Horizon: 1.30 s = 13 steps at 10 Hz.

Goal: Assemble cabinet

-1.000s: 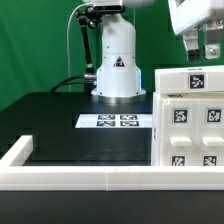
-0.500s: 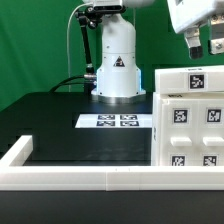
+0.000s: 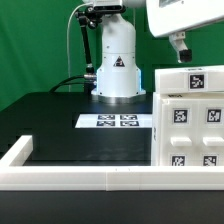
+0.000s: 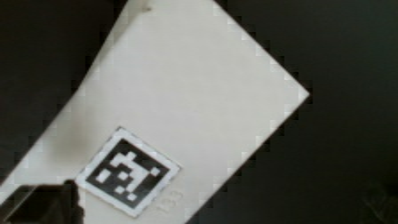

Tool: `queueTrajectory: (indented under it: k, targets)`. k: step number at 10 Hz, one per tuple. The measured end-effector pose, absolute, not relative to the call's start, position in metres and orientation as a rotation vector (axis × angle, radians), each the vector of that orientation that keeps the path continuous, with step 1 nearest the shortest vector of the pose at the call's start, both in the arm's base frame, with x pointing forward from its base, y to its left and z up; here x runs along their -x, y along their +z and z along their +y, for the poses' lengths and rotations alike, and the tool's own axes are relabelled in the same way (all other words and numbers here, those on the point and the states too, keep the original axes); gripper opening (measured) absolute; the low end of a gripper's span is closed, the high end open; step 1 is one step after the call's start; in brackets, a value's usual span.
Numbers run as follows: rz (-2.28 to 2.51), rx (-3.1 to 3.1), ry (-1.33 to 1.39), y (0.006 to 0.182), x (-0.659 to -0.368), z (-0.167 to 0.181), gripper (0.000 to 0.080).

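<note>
The cabinet's white parts stand stacked at the exterior view's right. The large box body carries several black-and-white tags, and a smaller white block with one tag lies on top. My gripper hangs just above that top block, and one dark finger shows below the white hand. In the wrist view the block's white face crosses the middle of the picture with its tag near one dark fingertip. The fingers stand apart with nothing between them.
The marker board lies on the black table in front of the robot base. A long low white border frame runs along the table's near edge and up the exterior view's left side.
The gripper has turned almost in place and still hangs over the top block. The cabinet parts have not moved.
</note>
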<state>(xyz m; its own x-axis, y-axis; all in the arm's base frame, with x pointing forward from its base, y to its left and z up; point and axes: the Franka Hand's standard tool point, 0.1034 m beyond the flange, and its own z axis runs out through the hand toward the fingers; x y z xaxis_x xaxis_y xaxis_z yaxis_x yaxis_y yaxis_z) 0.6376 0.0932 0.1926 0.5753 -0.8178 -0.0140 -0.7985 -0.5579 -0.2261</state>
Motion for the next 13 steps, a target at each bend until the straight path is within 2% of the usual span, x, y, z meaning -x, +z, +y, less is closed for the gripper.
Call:
queueTrajectory:
  k: [7,13]
  targets:
    - [0.697,2.883,-0.167,0.1932,-0.6355,0.0945,0.0796]
    - [-0.240,3.027,-0.271,0.1863,-0.6398,0.0934,0.0796]
